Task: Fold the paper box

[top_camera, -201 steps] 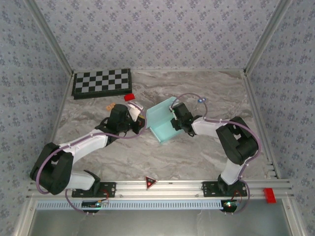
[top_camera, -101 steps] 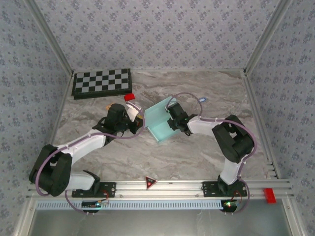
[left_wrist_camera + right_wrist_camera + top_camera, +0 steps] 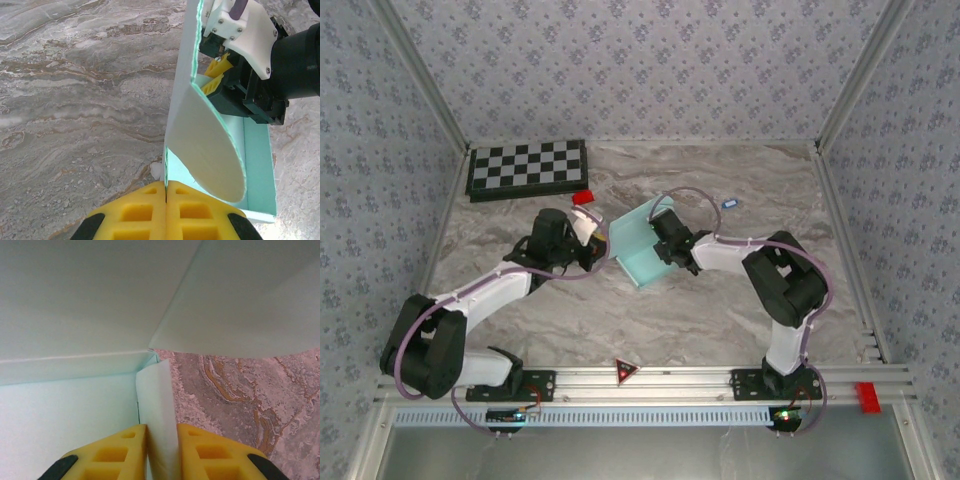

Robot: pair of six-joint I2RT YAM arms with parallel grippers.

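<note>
You are watching your left arm (image 3: 485,290) and right arm (image 3: 730,255) bending low over the marble counter (image 3: 720,310) toward the mid-counter paper box (image 3: 632,255), the right end effector (image 3: 161,437) clamping a box flap, the left end effector (image 3: 165,197) closing fully at its upright wall.

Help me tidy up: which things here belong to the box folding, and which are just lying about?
In the job: box; right claw, gripping it; left claw, shut, close by it.
Lying about: checkerboard; red block; blue bit.
</note>
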